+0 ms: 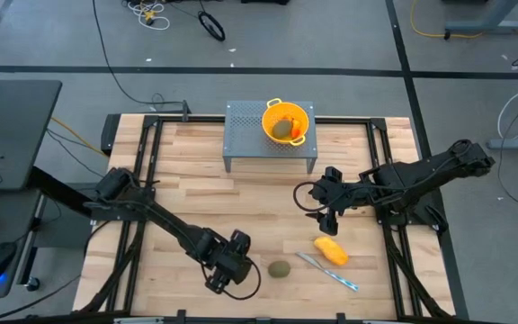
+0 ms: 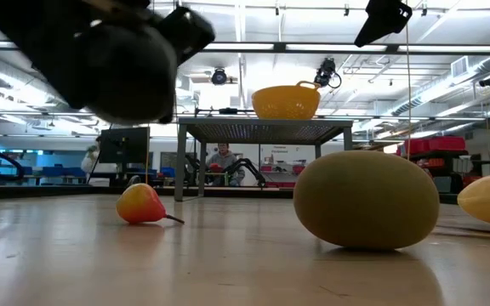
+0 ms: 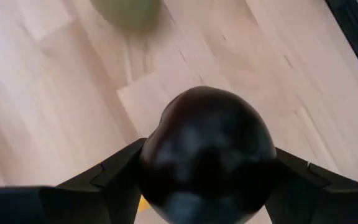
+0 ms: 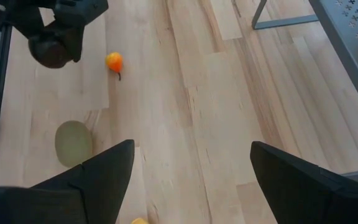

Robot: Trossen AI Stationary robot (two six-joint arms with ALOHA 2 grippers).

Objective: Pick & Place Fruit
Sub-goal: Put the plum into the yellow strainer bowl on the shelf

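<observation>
My left gripper (image 1: 227,268) hangs over the near middle of the table, shut on a dark blackish ball (image 3: 209,155). One olive-green oval (image 1: 280,269) lies on the wood just to its right. The yellow-orange oblong (image 1: 331,250) lies farther right. My right gripper (image 1: 328,209) is open and empty, hovering right of centre above the oblong's far side. A small orange-red fruit (image 4: 114,61) lies on the table near the left gripper. A second olive oval (image 1: 282,129) and an orange piece sit inside the yellow colander (image 1: 300,115). My left gripper pinches the dark ball between its two fingers (image 3: 120,171), one on each opposite side of its round body (image 3: 166,134). In the low view the ball (image 2: 126,81) hangs clear above the table. The fingers slant down toward the wood.
The colander stands on a grey perforated stand (image 1: 245,135) at the far middle. A slim silver-and-blue knife (image 1: 328,271) lies near the oblong. Bare wood lies between the two grippers and toward the table's left. A person sits in the room beyond (image 2: 222,159).
</observation>
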